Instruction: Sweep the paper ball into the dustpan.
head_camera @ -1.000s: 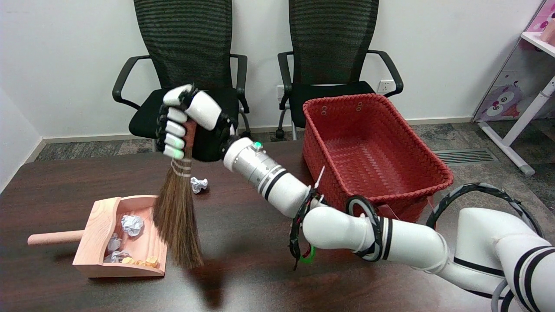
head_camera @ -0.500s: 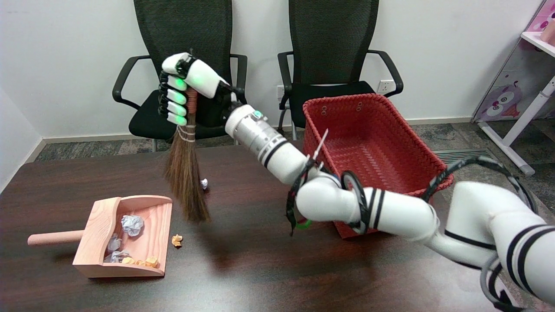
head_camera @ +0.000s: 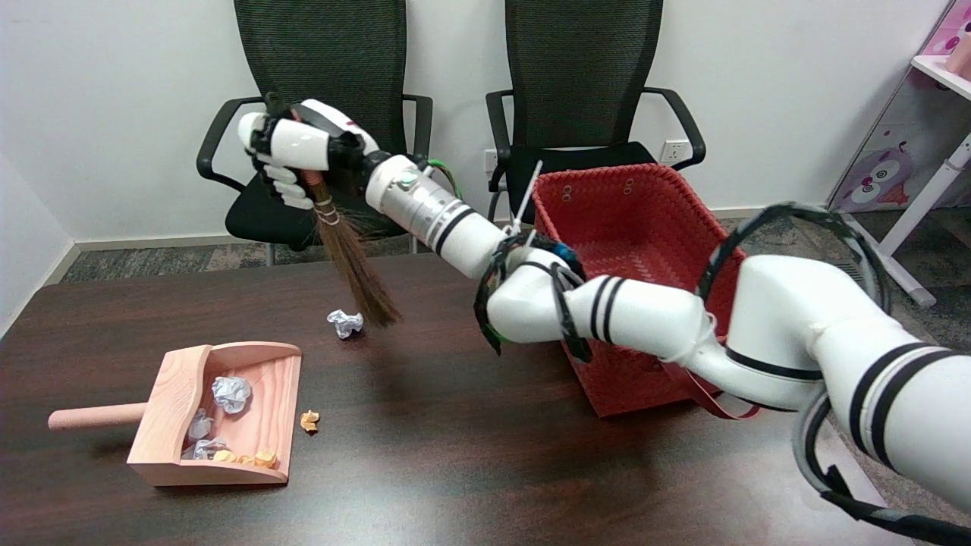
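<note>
Above the table's far side, right hand (head_camera: 292, 155) gripping broom (head_camera: 356, 262), paper ball (head_camera: 345, 323) beside bristles, dustpan (head_camera: 220, 413) nearer, red basket (head_camera: 645, 250) right.

We saw a right arm (head_camera: 683, 334) built of glossy white rounded shells with paired black bands at the joints and a silver cuff behind the wrist. Black cables looped along it, a white zip tie jutted upward, and its right hand (head_camera: 292, 155) had white fingers over black links.
</note>
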You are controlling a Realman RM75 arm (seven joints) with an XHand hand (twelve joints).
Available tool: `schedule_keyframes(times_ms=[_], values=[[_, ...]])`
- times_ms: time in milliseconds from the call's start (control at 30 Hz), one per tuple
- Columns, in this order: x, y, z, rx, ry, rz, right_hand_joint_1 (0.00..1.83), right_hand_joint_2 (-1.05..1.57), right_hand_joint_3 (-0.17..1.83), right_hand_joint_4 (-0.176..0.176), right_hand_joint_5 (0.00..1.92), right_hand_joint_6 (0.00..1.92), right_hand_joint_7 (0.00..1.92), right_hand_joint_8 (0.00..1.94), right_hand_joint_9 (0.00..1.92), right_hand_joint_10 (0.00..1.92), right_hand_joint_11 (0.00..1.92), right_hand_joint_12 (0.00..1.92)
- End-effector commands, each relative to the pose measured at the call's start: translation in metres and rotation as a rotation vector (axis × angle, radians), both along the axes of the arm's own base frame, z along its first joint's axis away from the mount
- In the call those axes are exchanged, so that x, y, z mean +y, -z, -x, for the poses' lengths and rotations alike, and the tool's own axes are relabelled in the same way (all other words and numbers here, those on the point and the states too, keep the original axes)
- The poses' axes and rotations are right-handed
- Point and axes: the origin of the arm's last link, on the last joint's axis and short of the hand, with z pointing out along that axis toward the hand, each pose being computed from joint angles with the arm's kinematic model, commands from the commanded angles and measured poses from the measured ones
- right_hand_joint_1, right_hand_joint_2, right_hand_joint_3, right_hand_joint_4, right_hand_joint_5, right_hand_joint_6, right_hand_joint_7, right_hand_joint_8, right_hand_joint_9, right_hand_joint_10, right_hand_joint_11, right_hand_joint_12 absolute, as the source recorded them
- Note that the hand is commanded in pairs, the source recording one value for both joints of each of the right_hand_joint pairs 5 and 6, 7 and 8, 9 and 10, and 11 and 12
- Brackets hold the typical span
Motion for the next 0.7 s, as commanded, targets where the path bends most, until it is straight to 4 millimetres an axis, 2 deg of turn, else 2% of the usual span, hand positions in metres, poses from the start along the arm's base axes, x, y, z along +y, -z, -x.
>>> schedule_keyframes(times_ms=[33, 333, 700], values=[[-0.007, 0.043, 0.016, 0.422, -0.229, -0.110, 0.83, 1.23, 1.76, -0.004, 1.92, 1.92, 1.92, 1.92, 1.92, 1.92, 1.92, 1.92], [0.020, 0.073, 0.060, 0.571, -0.239, -0.203, 0.83, 1.21, 1.81, -0.003, 1.92, 1.92, 1.92, 1.92, 1.92, 1.92, 1.92, 1.92], [0.035, 0.081, 0.098, 0.566, -0.137, -0.206, 0.85, 1.09, 1.83, -0.005, 1.92, 1.92, 1.92, 1.92, 1.92, 1.92, 1.92, 1.92]])
